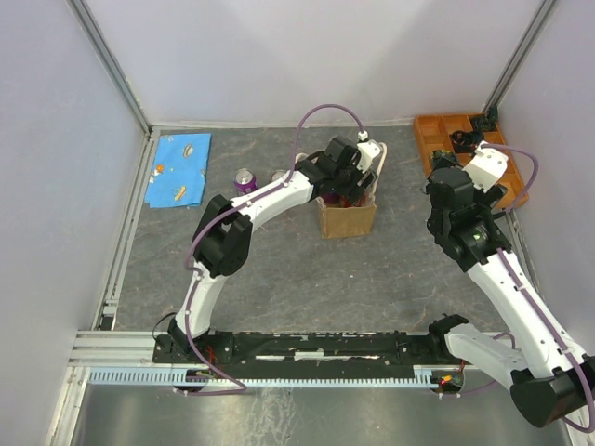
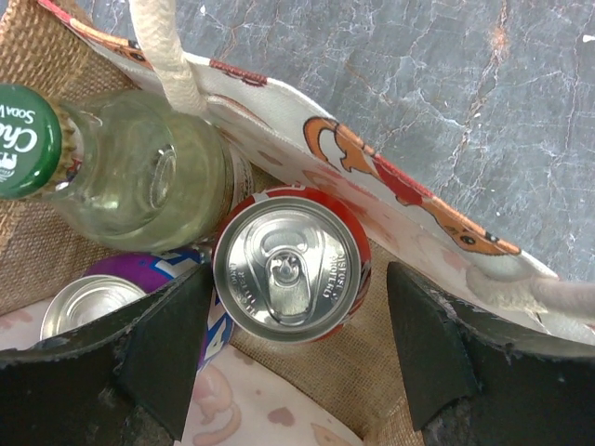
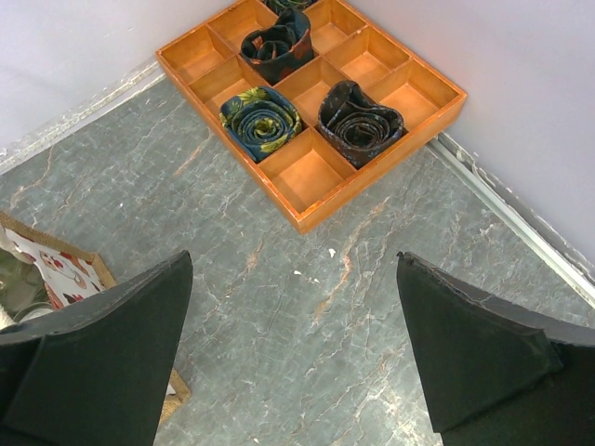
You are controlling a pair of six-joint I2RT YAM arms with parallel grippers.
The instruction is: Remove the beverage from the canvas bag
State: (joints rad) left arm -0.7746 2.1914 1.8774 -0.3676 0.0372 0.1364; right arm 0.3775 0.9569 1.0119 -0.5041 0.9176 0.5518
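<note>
Left wrist view: left gripper (image 2: 299, 283) jaws spread, straddling red can (image 2: 291, 276) upright inside bag (image 2: 37, 242), beside purple can (image 2: 102, 297) and green-capped bottle (image 2: 139, 172); overhead, arm masks these contents. Overhead alone: bag mid-table, loose can (image 1: 244, 180) and blue cloth (image 1: 179, 169) beyond. Right gripper (image 3: 293, 353) spread above table (image 3: 279, 279); tray (image 3: 311, 177) of rolled ties (image 3: 260, 121) in far corner.

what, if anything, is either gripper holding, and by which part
Nothing yet. The left gripper stands open astride the red-sided silver-topped can; the right gripper is open and empty.

Bottle (image 2: 139, 177), purple can (image 2: 112, 288) beside red can (image 2: 291, 265)
</note>
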